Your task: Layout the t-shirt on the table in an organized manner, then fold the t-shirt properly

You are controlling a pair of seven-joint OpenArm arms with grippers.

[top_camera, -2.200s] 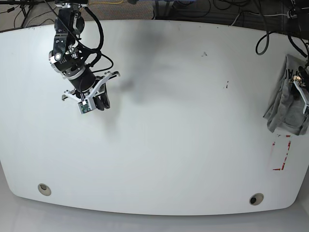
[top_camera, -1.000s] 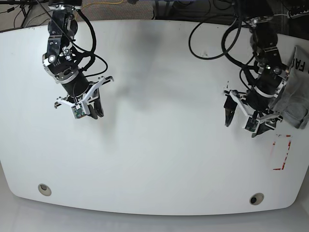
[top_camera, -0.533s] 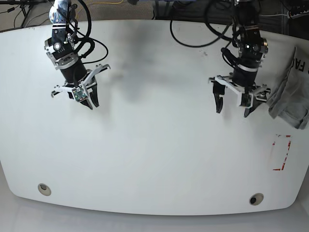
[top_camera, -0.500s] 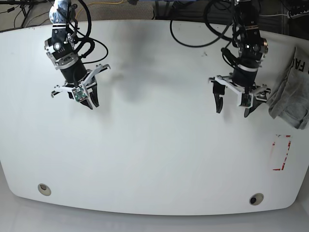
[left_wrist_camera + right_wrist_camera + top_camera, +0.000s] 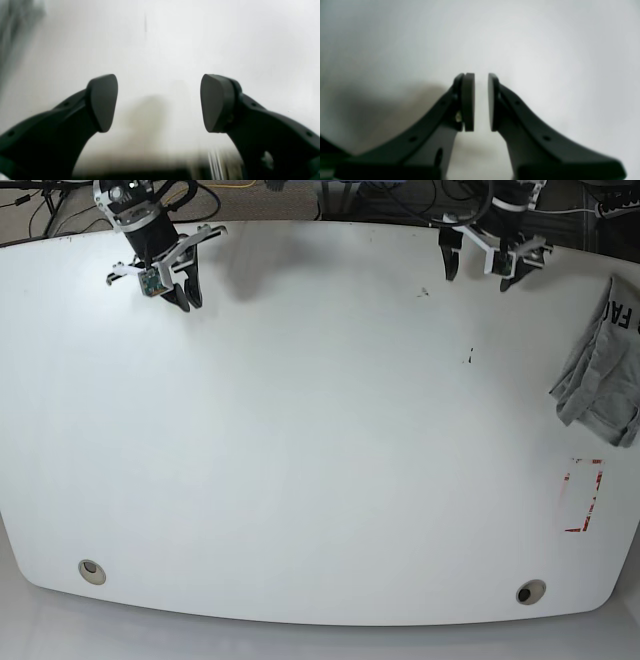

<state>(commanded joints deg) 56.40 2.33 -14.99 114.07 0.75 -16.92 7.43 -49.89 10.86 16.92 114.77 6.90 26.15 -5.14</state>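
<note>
The t-shirt (image 5: 598, 375) lies bunched in a grey heap at the right edge of the table (image 5: 320, 460), with part of its black lettering showing. My left gripper (image 5: 477, 270) is open at the table's far edge, well away from the shirt. Its pads (image 5: 102, 102) are wide apart over bare white tabletop with nothing between them (image 5: 158, 102). My right gripper (image 5: 188, 300) is at the far left edge. The right wrist view shows it (image 5: 481, 102) with only a thin slit between the pads (image 5: 468, 102), and it holds nothing.
A red-and-white rectangular mark (image 5: 583, 497) sits near the right edge, below the shirt. Two round grommet holes (image 5: 92, 571) (image 5: 530, 591) sit near the front edge. Black cables (image 5: 400, 200) lie beyond the far edge. Small dark specks (image 5: 468, 357) mark the tabletop.
Both arms have drawn back from mid-table to the far edge. The left gripper has moved away from the shirt. The shirt stays heaped at the right edge.
</note>
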